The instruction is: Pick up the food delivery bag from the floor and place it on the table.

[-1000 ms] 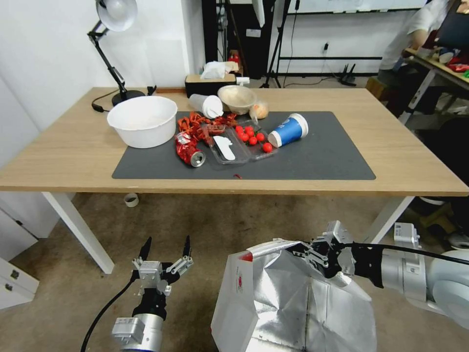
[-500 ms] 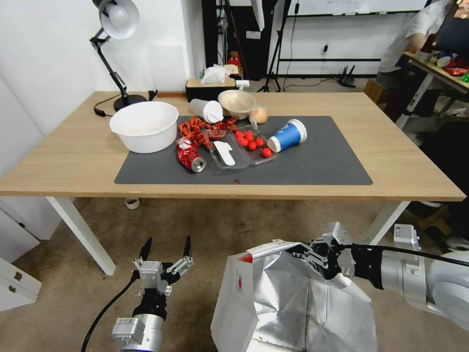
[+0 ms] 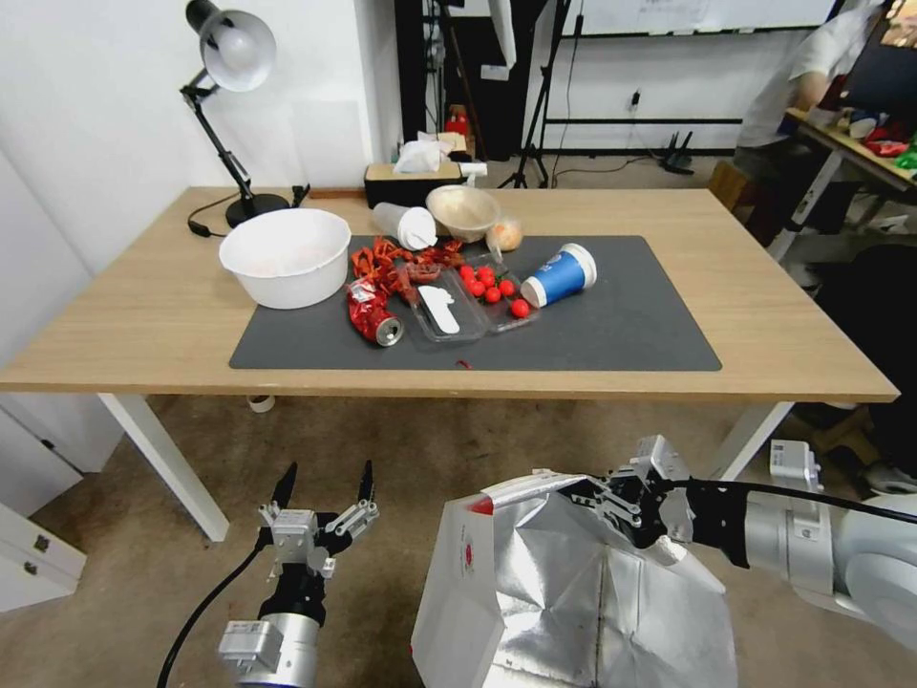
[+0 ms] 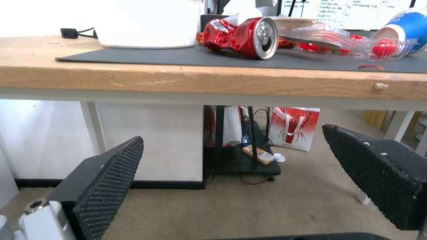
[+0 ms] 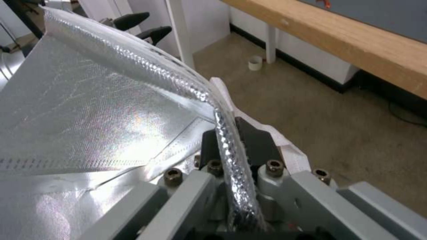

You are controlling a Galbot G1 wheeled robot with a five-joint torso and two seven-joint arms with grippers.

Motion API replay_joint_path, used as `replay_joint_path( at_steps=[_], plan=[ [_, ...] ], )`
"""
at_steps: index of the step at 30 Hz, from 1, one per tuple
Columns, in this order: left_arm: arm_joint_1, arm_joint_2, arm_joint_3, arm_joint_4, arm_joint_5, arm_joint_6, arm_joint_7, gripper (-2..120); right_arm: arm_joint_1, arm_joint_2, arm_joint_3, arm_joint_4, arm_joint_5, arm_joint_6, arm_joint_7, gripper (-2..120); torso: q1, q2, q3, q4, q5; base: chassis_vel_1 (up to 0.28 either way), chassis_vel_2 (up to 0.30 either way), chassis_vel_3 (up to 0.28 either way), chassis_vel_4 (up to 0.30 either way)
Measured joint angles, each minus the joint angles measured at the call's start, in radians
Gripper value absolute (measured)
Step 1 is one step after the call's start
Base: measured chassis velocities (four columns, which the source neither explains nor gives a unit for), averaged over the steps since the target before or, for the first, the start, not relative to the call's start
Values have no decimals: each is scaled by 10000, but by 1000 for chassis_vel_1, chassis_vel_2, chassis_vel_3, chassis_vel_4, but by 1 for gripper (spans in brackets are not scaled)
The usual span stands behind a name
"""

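While my right gripper (image 3: 585,492) fingers pinch its foil rim, the food delivery bag (image 3: 564,602) hangs mouth-up before the bench (image 3: 764,325); my left gripper (image 3: 323,485) waits alongside, fingers spread.

arm and gripper pose

right arm reaches in from the robot's right side, forearm roughly level, wrist pointing toward the robot's left. right gripper (image 3: 585,490) has its jaws clamped together on the foil-lined top edge of the food delivery bag (image 3: 564,592); in the right wrist view the black fingers (image 5: 260,143) pinch that rim from both sides. left arm sits low on the robot's left, wrist pointing forward, about level. left gripper (image 3: 323,487) is spread wide, holding nothing; its textured pads (image 4: 109,181) stand well apart in the left wrist view.
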Motion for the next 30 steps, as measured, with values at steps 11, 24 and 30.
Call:
replay_joint_path(
  at_steps=[11,24,30],
  plan=[
    [2,20,-20,-4,-6,-10,-46,100,13,19,0,-7,-1,-1,7,0,208,469,262,1,-1,0,0,0,0],
    [12,-24,26,-112,-15,43,-27,100,31,26,-7,-12,4,0,10,0,471,1088,614,0,-1,0,0,0,0],
    [60,-39,13,-99,-20,91,-30,100,32,30,-4,-11,5,-1,1,0,621,1425,801,1,-1,0,0,0,0]
  ],
)
